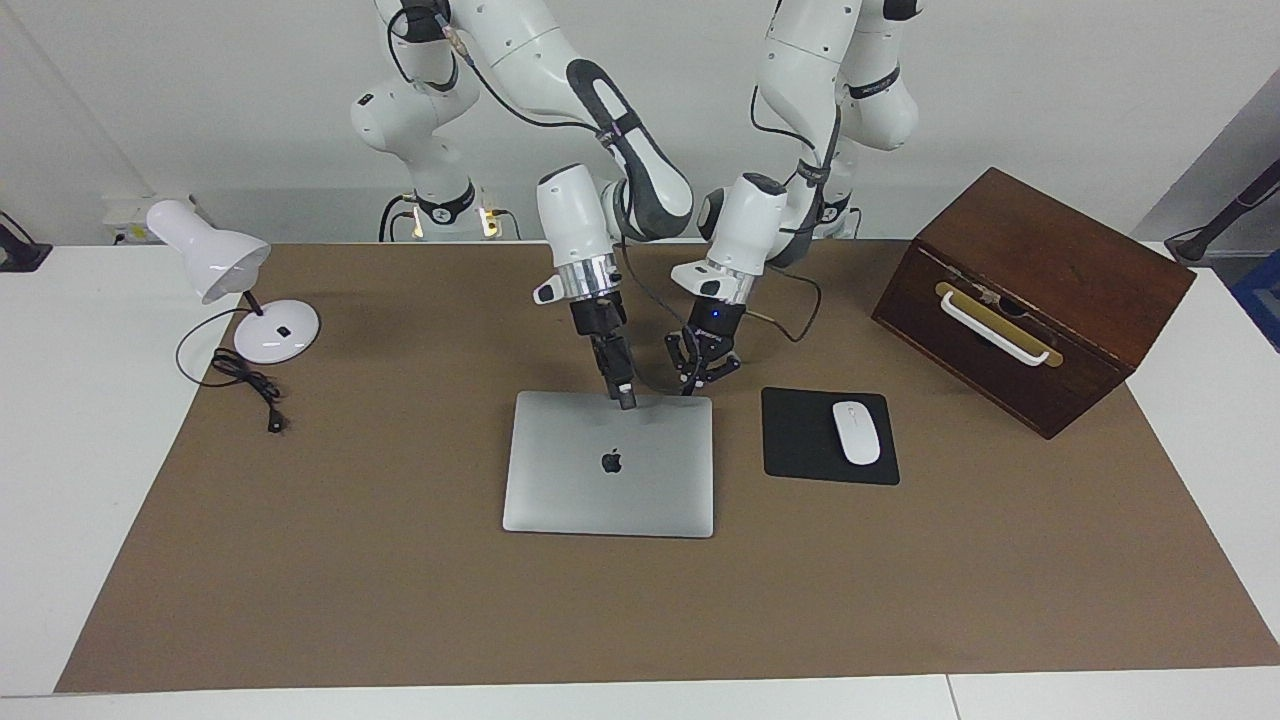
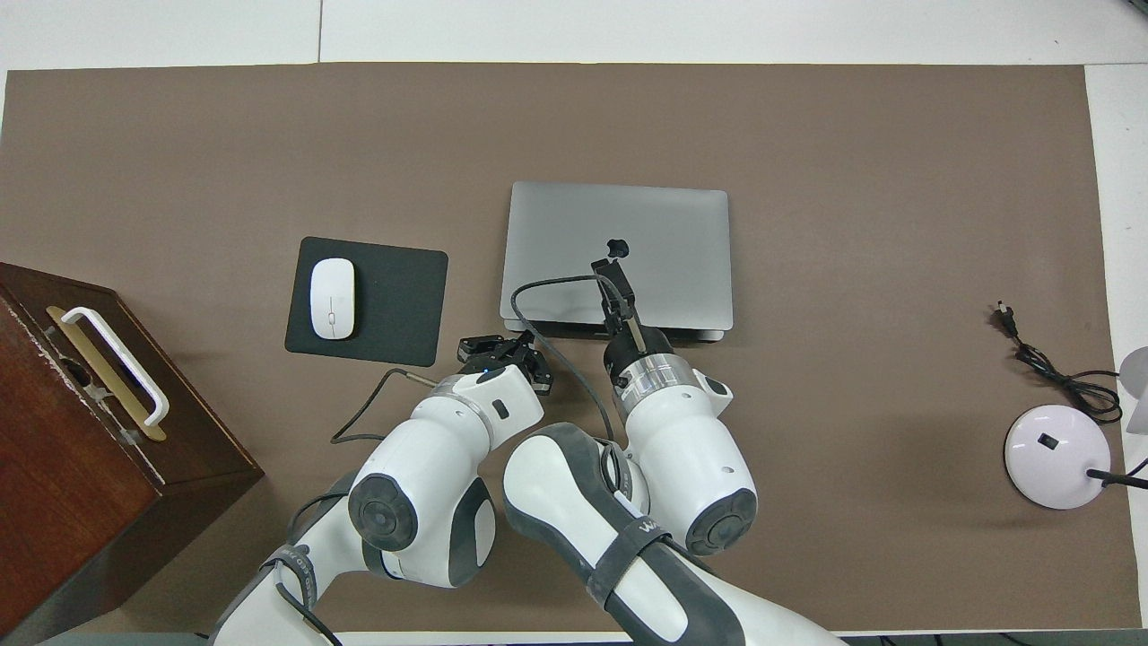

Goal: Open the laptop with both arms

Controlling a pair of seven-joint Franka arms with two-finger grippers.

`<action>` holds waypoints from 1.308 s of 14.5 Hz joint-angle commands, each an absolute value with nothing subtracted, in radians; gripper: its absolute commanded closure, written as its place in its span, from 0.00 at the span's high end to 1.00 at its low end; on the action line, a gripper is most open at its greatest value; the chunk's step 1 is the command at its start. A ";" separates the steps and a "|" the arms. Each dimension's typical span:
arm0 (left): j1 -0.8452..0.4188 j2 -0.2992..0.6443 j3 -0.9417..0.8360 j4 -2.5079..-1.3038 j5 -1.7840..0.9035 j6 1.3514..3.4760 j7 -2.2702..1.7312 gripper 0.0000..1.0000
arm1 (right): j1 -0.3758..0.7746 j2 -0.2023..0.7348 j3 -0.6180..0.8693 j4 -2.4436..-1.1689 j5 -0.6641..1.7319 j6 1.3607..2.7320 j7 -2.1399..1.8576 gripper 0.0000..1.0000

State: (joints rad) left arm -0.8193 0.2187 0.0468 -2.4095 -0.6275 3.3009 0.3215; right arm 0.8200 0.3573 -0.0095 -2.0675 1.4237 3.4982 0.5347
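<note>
1. Plainly, the laptop [image 1: 610, 465] lies slightly open mid-table beside the mouse pad [image 1: 829, 436]; thin, stiff, slick metal, best taken at the lid edge nearest the robots.
2. The right gripper [image 1: 625, 400], whose finger state I cannot tell, meets that edge.
3. The left gripper [image 1: 706, 372], closed and empty, hovers by that edge's corner.

- laptop [image 1: 610, 470]: matt silver metal lid, smooth
- box [image 1: 1030, 290]: dark polished wood
- mouse [image 1: 856, 432]: glossy white plastic
- mouse pad [image 1: 800, 440]: matt black
- surface [image 1: 350, 560]: matt brown paper-like cover

Wooden box [image 2: 99, 431] and lamp [image 2: 1067, 444] cut off overhead.
</note>
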 commanded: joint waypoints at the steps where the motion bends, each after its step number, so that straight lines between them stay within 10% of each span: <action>1: -0.825 0.265 0.054 -2.385 -0.640 3.330 0.336 0.00 | 0.839 0.324 -0.006 -2.071 1.489 3.508 0.500 1.00; 19: -0.776 0.344 0.052 -2.330 -0.583 3.364 0.336 0.00 | 0.847 0.327 -0.008 -2.111 1.513 3.507 0.483 1.00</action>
State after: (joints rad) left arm -0.7891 0.3048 0.0557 -2.3489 -0.6010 3.3405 0.3266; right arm 0.8633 0.3379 -0.0125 -2.1020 1.4935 3.4982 0.5296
